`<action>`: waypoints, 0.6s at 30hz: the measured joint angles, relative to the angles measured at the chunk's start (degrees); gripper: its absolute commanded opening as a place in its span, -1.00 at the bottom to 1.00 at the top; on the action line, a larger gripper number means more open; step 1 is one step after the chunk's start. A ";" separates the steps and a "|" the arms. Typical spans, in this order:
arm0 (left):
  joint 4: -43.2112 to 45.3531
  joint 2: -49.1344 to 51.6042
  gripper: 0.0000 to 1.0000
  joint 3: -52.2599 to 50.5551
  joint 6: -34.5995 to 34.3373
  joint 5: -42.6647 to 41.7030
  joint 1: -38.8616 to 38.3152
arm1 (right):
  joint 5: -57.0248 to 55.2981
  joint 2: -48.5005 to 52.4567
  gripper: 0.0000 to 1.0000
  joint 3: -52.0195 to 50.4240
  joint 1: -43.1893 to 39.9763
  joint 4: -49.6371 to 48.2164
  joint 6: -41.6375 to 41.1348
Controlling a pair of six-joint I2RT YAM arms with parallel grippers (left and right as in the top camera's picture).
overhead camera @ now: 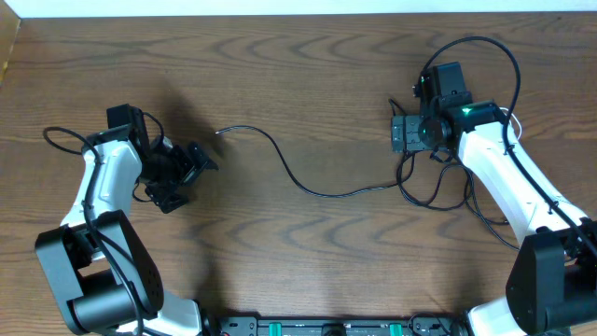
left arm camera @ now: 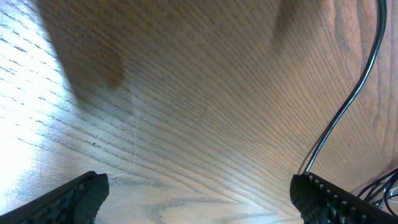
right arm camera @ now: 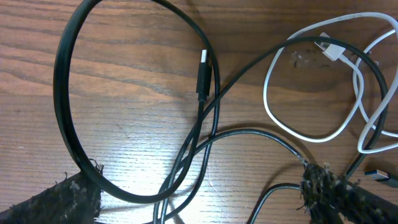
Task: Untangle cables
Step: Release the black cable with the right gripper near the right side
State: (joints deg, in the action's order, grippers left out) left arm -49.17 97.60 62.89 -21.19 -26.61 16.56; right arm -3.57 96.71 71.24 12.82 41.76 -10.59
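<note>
My left gripper (left arm camera: 199, 202) hangs wide and empty over bare desk (left arm camera: 186, 93) at the left. My right gripper (right arm camera: 193, 202), also spread wide with nothing in it, straddles the tangle at the right. The cables (right arm camera: 199, 134) lie bunched there on the desk, black loops crossing one another and a white cable (right arm camera: 267, 96) coiled just beside them (its small plug end rests under a black strand). One long black cable (overhead camera: 322, 193) trails leftward toward my left gripper. I judge them light, limp and slick, apt to slip and drag their neighbours along. I'd take hold by the stiff plug (right arm camera: 203, 78), or on the free trailing strand, clear of the crossings.
</note>
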 measured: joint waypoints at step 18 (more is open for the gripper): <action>0.00 0.00 0.96 0.00 0.00 0.00 0.00 | 0.13 -0.11 0.99 0.00 0.57 0.04 0.00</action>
State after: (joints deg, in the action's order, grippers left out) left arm -49.17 97.60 62.89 -21.19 -26.61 16.56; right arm -3.44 96.60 71.24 13.39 41.80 -10.59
